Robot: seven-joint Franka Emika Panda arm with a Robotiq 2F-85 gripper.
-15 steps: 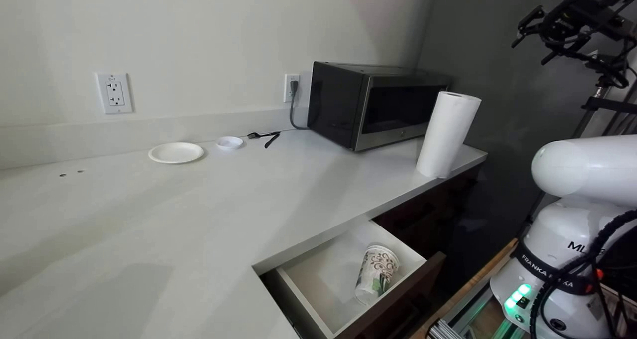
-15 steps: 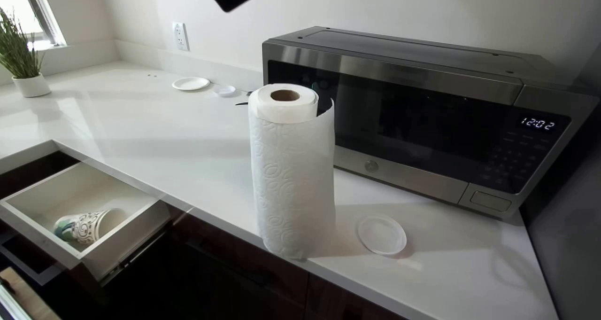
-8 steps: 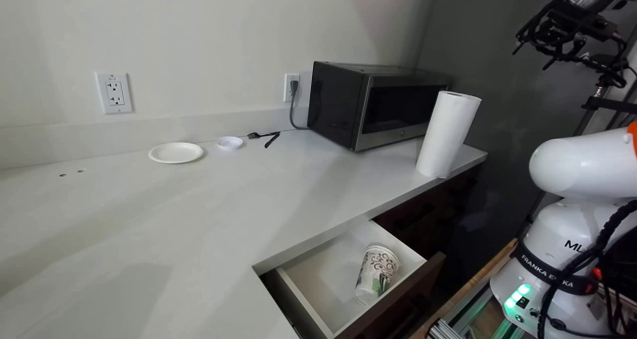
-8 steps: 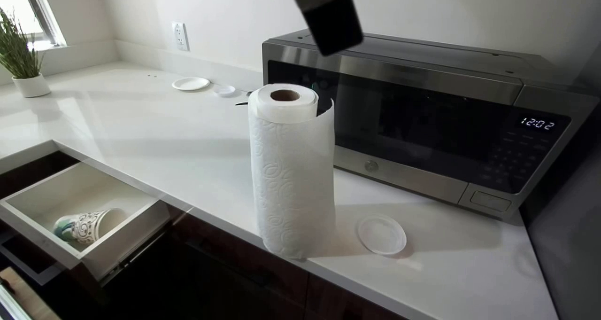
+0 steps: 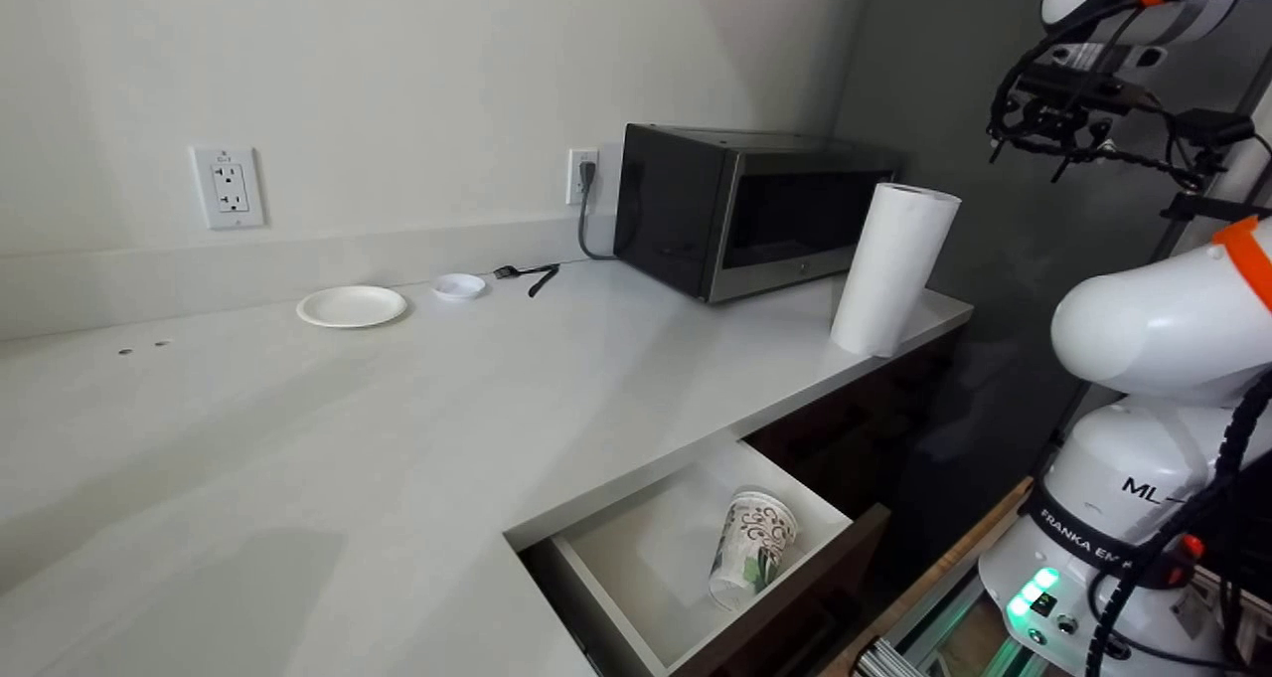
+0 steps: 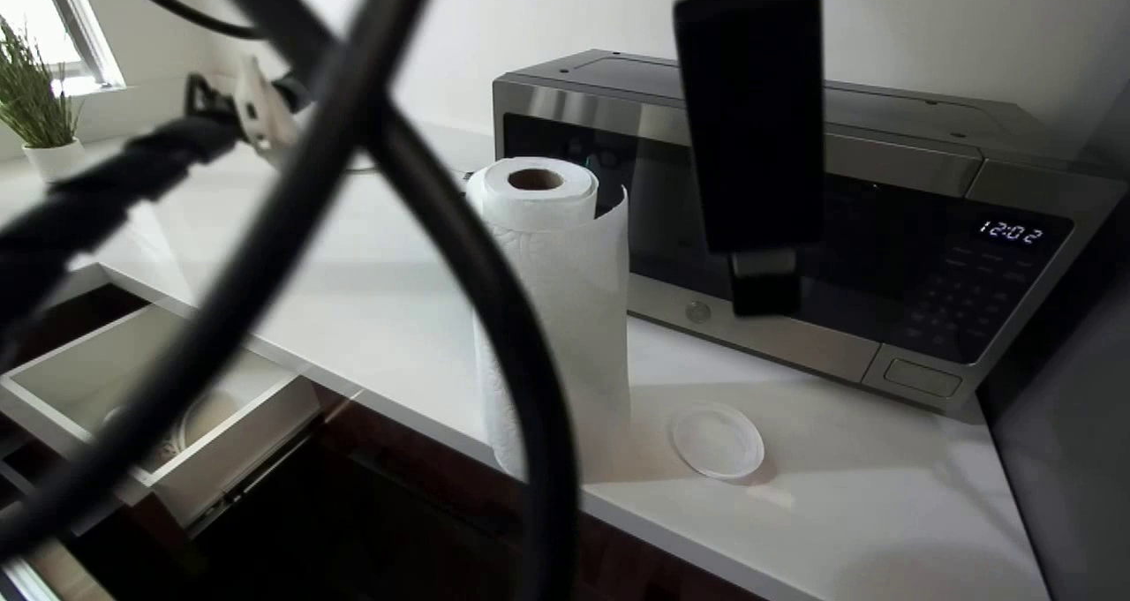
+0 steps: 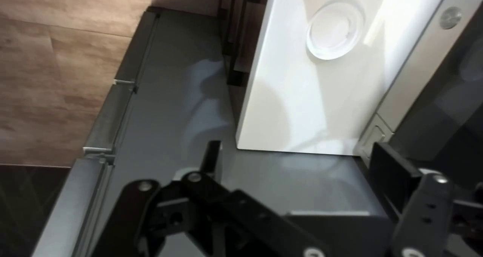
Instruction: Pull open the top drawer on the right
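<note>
Above counter [image 7: 302, 94] height, end effector [image 7: 302, 164] lower

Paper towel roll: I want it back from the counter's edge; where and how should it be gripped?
Probably from above, pinching the top wall of the paper towel roll between its open core and the outside: it stands upright, that hole facing up. Keep clear of the loose sheet standing off one side.

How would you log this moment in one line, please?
gripper: open, holding nothing | drawer: pulled out | microwave: door shut
</note>
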